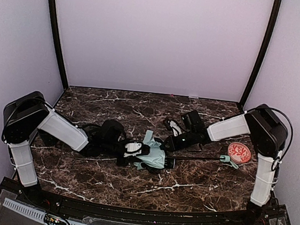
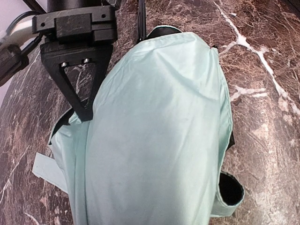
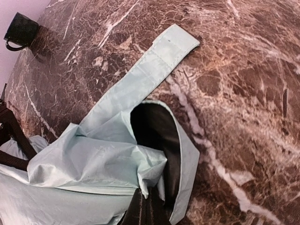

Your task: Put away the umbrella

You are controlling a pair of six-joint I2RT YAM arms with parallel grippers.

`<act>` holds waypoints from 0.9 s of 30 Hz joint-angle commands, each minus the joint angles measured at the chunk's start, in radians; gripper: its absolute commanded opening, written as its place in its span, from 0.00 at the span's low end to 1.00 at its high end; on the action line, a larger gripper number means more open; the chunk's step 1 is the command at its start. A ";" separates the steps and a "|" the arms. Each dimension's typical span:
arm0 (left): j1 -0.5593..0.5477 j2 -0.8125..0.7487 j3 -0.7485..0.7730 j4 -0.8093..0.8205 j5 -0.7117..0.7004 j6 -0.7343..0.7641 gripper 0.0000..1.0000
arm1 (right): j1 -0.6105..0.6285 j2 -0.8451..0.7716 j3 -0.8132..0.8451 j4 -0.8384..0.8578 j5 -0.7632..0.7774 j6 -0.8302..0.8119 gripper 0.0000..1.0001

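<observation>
The umbrella [image 1: 156, 157] lies collapsed mid-table, its pale mint fabric bunched and black lining showing. Its thin black shaft [image 1: 199, 158] runs right to the small mint handle [image 1: 225, 159]. My left gripper [image 1: 138, 149] is on the bundle's left side. Mint fabric [image 2: 159, 140] fills the left wrist view and one black finger rests on it. My right gripper [image 1: 169, 144] is at the bundle's upper right. Its black finger [image 2: 82, 101] presses the fabric edge. Gathered fabric [image 3: 93, 164] is pinched at the tips of its shut jaws. The closing strap [image 3: 159, 56] lies flat on the marble.
A round orange-red, white-patterned plate [image 1: 239, 151] sits just right of the handle, near the right arm's base. A small black object [image 3: 18, 30] stands at the left table edge. Lilac walls enclose the marble table [image 1: 131, 186] on three sides.
</observation>
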 commanded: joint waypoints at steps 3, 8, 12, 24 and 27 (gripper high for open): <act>-0.020 -0.007 -0.049 -0.107 -0.036 0.050 0.00 | -0.025 0.111 0.137 -0.193 0.238 -0.106 0.04; -0.020 0.013 -0.042 -0.131 -0.062 0.050 0.00 | -0.041 -0.125 0.086 -0.266 0.250 -0.214 0.37; -0.020 0.020 -0.038 -0.134 -0.061 0.053 0.00 | -0.012 -0.322 0.052 -0.354 0.297 -0.289 0.54; -0.019 0.016 -0.046 -0.112 -0.053 0.053 0.00 | 0.195 -0.362 -0.052 -0.095 0.037 -0.380 0.65; -0.018 0.017 -0.048 -0.100 -0.051 0.054 0.00 | 0.196 -0.268 -0.015 -0.128 0.009 -0.433 0.66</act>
